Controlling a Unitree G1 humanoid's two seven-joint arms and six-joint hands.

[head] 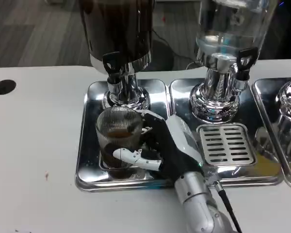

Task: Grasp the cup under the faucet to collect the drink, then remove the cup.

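A ribbed clear glass cup (pixel 117 133) stands on the left steel drip tray (pixel 89 145), directly below the black faucet (pixel 111 68) of the dark drink dispenser (pixel 117 29). A little brown drink lies in the cup's bottom. My right hand (pixel 162 145) wraps the cup from its right side, thumb across the front and fingers behind it. The silver right forearm (pixel 201 204) runs down to the lower edge of the picture.
A second dispenser (pixel 228 29) with clear liquid stands on the middle tray, above a slotted grate (pixel 227 144). A third tray and chrome base (pixel 288 111) sit at the right edge. A black hole (pixel 4 87) marks the white table at the far left.
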